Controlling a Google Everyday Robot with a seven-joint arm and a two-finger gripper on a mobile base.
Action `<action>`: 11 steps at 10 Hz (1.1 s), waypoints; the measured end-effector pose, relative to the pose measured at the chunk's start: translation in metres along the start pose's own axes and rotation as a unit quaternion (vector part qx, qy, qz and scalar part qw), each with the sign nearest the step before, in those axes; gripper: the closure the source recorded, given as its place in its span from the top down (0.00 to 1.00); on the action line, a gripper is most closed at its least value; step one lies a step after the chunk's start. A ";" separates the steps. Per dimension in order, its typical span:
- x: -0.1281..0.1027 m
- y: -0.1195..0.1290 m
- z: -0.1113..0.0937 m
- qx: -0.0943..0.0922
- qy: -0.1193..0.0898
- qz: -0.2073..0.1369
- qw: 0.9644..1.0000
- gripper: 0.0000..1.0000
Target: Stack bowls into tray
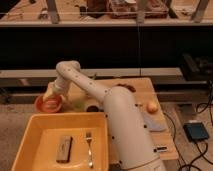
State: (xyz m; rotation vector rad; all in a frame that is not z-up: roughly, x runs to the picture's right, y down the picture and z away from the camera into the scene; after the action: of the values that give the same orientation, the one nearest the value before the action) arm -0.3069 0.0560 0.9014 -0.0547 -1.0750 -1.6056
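The orange-red bowl sits on the wooden table just beyond the far left corner of the yellow tray. My gripper hangs from the white arm's wrist right over the bowl's far rim, touching or nearly touching it. Something dark maroon, perhaps the second bowl, shows at the table's back edge, mostly hidden behind the arm. The tray holds a fork and a brown block and no bowl.
An orange fruit and a grey-blue pad lie on the table's right side. A small green object and a dark round thing sit beside the arm. A blue box rests on the floor.
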 end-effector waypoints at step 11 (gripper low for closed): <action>-0.006 0.018 0.009 -0.045 -0.030 0.033 0.998 0.00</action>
State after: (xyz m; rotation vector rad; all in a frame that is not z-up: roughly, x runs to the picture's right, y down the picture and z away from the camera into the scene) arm -0.2947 0.0680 0.9144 -0.1987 -1.0366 -1.6002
